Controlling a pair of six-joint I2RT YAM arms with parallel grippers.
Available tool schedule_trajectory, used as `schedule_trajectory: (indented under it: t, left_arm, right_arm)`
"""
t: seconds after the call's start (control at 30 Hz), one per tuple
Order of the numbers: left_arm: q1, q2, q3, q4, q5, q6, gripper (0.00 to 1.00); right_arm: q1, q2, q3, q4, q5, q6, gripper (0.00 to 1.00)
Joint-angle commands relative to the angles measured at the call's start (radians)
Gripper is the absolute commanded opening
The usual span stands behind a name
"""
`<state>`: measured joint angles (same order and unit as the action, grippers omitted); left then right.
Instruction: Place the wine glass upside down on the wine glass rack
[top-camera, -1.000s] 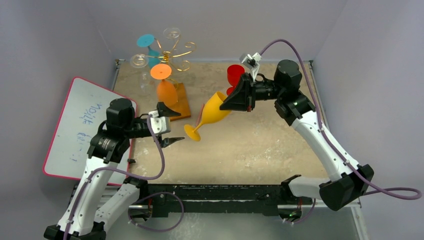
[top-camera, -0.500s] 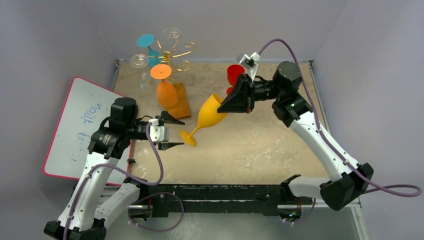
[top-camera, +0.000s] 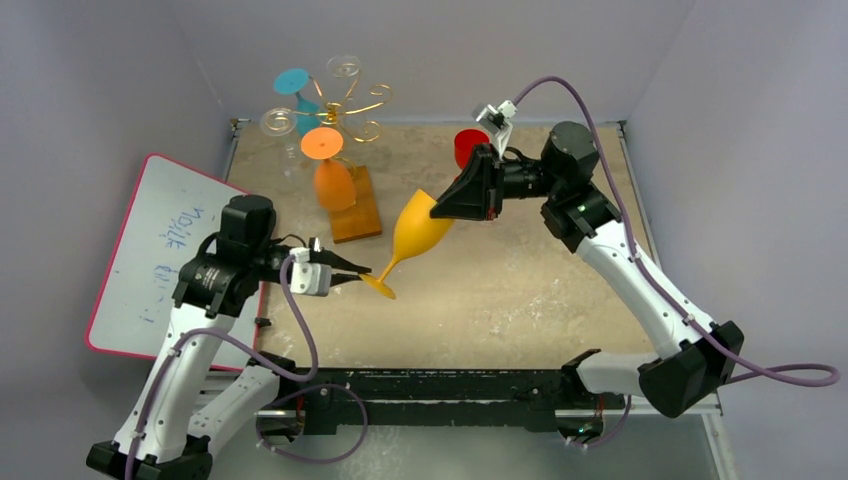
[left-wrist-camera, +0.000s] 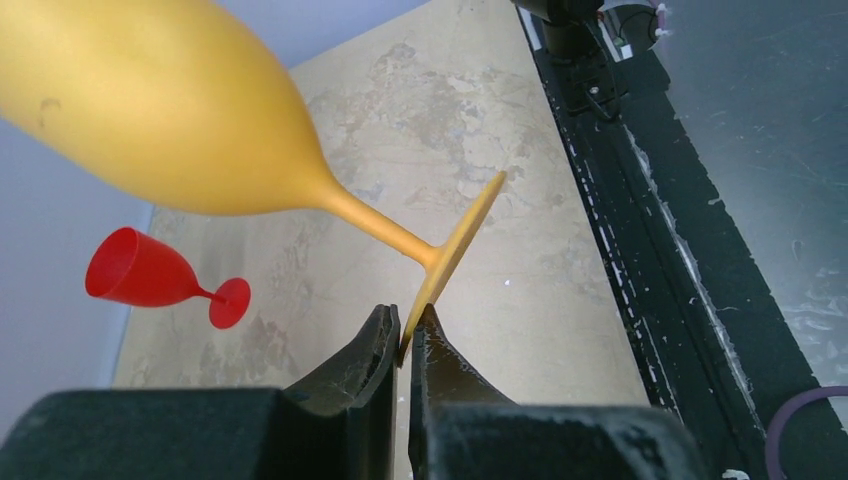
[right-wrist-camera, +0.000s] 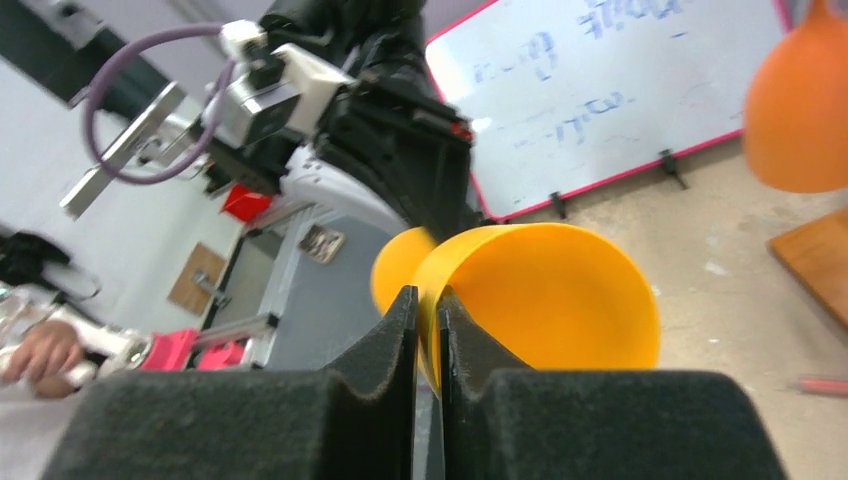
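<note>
Yellow wine glass (top-camera: 418, 232) hangs tilted over the middle of the tabletop (top-camera: 520, 290), foot toward the near edge. Left gripper (top-camera: 362, 272) is clamped on the foot's rim; right gripper (top-camera: 436, 213) is letting go of the bowl's rim. Wine glass rack (top-camera: 345, 108) stands at the far-left corner.

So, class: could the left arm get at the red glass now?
Probably not: the left claw is shut on the foot of the yellow glass, and the right claw, on its rim, stands between it and the red glass.

Wine glass (top-camera: 420, 228) right of rack (top-camera: 361, 214)
</note>
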<state>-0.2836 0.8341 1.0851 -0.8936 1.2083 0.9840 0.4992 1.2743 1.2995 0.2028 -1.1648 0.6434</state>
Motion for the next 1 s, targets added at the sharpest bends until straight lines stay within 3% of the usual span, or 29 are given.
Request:
schedule_trajectory:
  t: [0.0,0.23,0.37,0.57,0.73,0.87,0.97]
  left_arm:
    - [0.001,0.000,0.044,-0.044,0.033,0.068,0.00]
    - [0.000,-0.004,0.039,-0.044,0.002,0.039,0.00]
    - [0.000,-0.002,0.047,-0.011,0.010,0.000,0.00]
    - [0.000,0.021,0.058,0.050,0.004,-0.092,0.00]
    - [0.001,0.041,0.075,0.126,-0.010,-0.186,0.00]
    - [0.000,0.047,0.074,0.274,-0.054,-0.364,0.00]
    - [0.000,0.031,0.045,0.501,-0.140,-0.592,0.00]
  right_arm:
    - [0.003,-0.024,-0.003,-0.029,0.113,-0.035,0.20]
    - [0.000,-0.107,-0.004,-0.187,0.342,-0.117,0.65]
    - [0.000,-0.154,-0.004,-0.235,0.444,-0.172,0.76]
    - [0.000,-0.194,-0.012,-0.252,0.547,-0.227,0.79]
    - [0.001,-0.208,-0.028,-0.209,0.502,-0.231,0.77]
    - [0.006,-0.232,-0.061,-0.125,0.463,-0.247,0.73]
    - [0.012,-0.250,-0.090,-0.087,0.492,-0.280,0.71]
